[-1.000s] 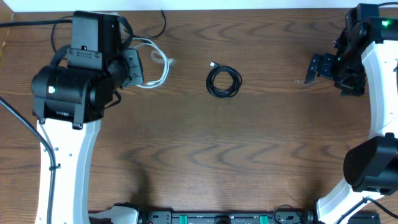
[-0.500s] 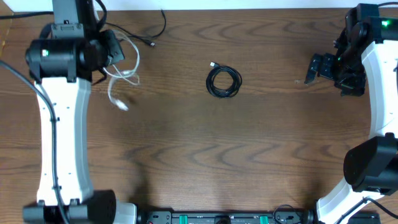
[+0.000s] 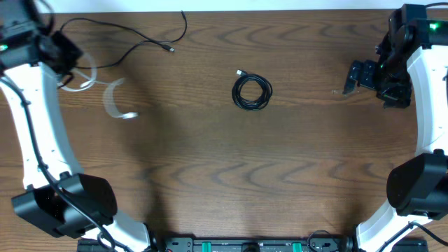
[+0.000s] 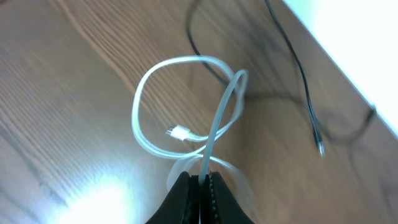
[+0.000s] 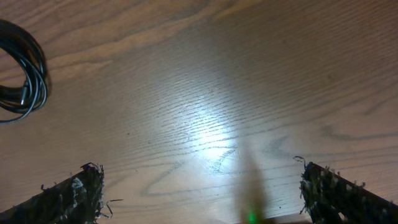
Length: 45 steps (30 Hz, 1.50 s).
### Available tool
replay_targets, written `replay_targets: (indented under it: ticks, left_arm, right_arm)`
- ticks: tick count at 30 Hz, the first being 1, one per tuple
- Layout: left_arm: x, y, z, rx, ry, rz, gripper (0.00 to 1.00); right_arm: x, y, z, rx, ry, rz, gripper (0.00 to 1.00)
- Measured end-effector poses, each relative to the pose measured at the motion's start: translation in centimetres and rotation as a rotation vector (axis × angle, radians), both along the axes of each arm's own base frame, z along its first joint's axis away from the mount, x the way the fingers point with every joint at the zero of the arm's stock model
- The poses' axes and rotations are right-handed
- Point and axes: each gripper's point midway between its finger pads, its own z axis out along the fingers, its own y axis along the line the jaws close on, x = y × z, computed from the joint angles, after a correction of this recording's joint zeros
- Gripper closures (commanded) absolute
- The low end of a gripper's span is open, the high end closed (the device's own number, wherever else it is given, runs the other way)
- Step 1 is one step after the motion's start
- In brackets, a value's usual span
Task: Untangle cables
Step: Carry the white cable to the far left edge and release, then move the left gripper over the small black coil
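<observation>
My left gripper [image 4: 202,180] is shut on the white cable [image 4: 140,118], which hangs from it in a blurred loop with its plug [image 4: 180,132] free. From overhead, that white cable [image 3: 112,98] trails at the far left of the table, below the left arm [image 3: 42,91]. A loose black cable [image 3: 133,43] lies stretched near the back edge, apart from the white one. The second black cable [image 3: 252,92] sits as a tight coil in the middle, and also shows in the right wrist view [image 5: 25,81]. My right gripper [image 5: 199,168] stands open over bare wood at the far right.
The wooden table's back edge [image 3: 231,12] meets a white surface close behind the loose black cable. Thicker black cords run from the left arm at the top left [image 3: 10,126]. The right arm [image 3: 427,105] stands along the right edge.
The left arm has swung left towards the back corner, dragging the white cable with it. The loose black cable now lies mostly uncovered. The right arm and coil have not moved.
</observation>
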Motion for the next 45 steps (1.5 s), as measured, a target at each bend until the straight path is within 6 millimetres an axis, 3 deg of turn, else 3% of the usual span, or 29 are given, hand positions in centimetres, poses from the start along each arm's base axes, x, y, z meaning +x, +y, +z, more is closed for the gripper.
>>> replay_targets:
  ticks: [5,10,14,17,20,22,24,26,27,29,34,45]
  left_arm:
    - [1.2,5.7,0.8,0.032,-0.123,0.127,0.92]
    - [2.6,10.4,4.5,0.146,-0.305,0.199,0.92]
    - [0.9,14.3,5.9,0.271,-0.312,0.31,0.92]
    - [0.0,16.4,5.6,0.333,-0.278,0.354,0.92]
    - [-0.2,18.7,3.0,0.365,-0.201,0.365,0.91]
    - [0.0,20.4,-0.3,0.372,-0.126,0.364,0.83]
    - [-0.1,22.0,-4.3,0.36,-0.041,0.364,0.83]
    - [-0.6,23.2,-7.5,0.345,0.026,0.368,0.56]
    - [-1.0,23.7,-9.0,0.338,0.058,0.37,0.38]
    - [-2.0,24.7,-11.0,0.326,0.102,0.379,0.22]
    - [-2.9,25.6,-11.5,0.274,0.081,0.373,0.16]
    - [-3.4,21.0,-14.8,0.002,0.119,0.239,0.16]
  right_arm:
    - [0.0,0.0,0.0,0.0,0.0,0.0,0.01]
    - [0.0,0.0,0.0,0.0,0.0,0.0,0.01]
    - [0.0,0.0,0.0,0.0,0.0,0.0,0.01]
    - [0.0,0.0,0.0,0.0,0.0,0.0,0.01]
    - [0.0,0.0,0.0,0.0,0.0,0.0,0.01]
    - [0.0,0.0,0.0,0.0,0.0,0.0,0.01]
    - [0.0,0.0,0.0,0.0,0.0,0.0,0.01]
    - [0.0,0.0,0.0,0.0,0.0,0.0,0.01]
    - [0.0,0.0,0.0,0.0,0.0,0.0,0.01]
    - [0.0,0.0,0.0,0.0,0.0,0.0,0.01]
    - [0.0,0.0,0.0,0.0,0.0,0.0,0.01]
    - [0.0,0.0,0.0,0.0,0.0,0.0,0.01]
